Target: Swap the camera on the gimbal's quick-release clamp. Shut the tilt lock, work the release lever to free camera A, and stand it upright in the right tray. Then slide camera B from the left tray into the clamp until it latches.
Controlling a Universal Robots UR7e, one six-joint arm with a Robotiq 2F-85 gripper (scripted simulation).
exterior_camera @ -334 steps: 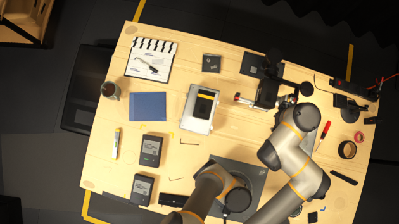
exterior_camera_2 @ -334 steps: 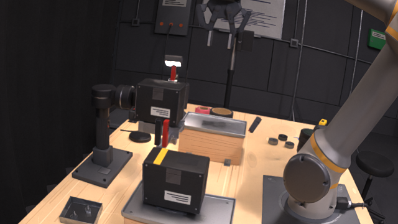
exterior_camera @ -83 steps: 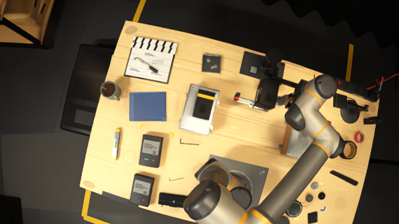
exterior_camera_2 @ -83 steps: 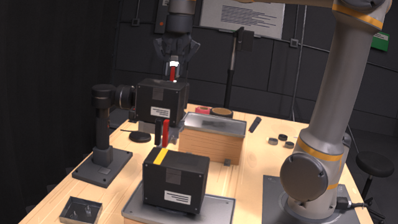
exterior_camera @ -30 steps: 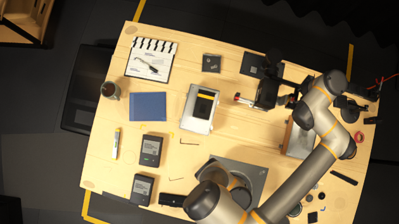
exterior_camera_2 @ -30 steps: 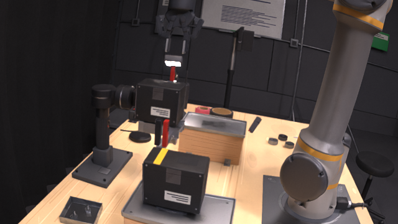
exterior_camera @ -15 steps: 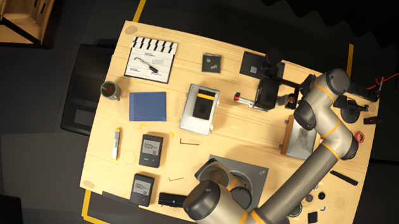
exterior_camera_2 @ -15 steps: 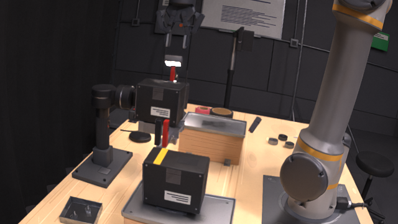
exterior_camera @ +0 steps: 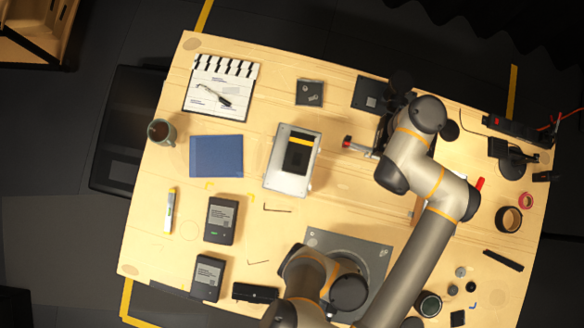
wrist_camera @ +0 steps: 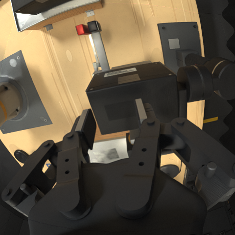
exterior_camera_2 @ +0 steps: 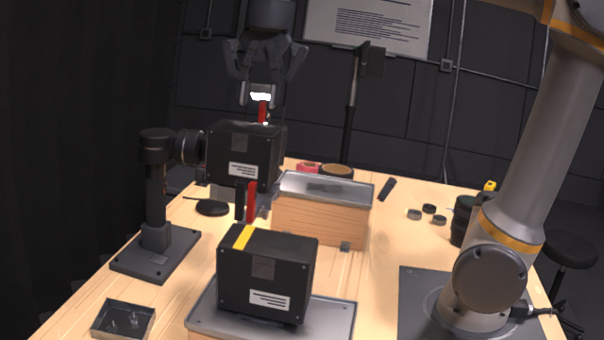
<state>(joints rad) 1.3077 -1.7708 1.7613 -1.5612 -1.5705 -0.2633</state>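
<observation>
Camera A (exterior_camera_2: 243, 153) is a black box sitting in the gimbal's clamp, held out from the black gimbal post (exterior_camera_2: 153, 189) at the table's far-left side. A red tilt lock lever (exterior_camera_2: 261, 112) with a white tip stands up behind the camera's top. The red-tipped release lever (exterior_camera_2: 251, 201) hangs below the clamp. Camera B (exterior_camera_2: 266, 278), black with a yellow stripe, sits in the left tray (exterior_camera: 292, 160). The right tray (exterior_camera_2: 323, 208) on its wooden block holds nothing. My gripper (exterior_camera_2: 258, 94) hangs above camera A (wrist_camera: 132, 95), open and empty.
My own arm (exterior_camera: 417, 194) crosses the right half of the table above the right tray. A clapperboard (exterior_camera: 221, 87), mug (exterior_camera: 161, 132), blue mat (exterior_camera: 216, 155), small parts tray (exterior_camera: 309, 92) and tape rolls (exterior_camera: 508, 218) lie around.
</observation>
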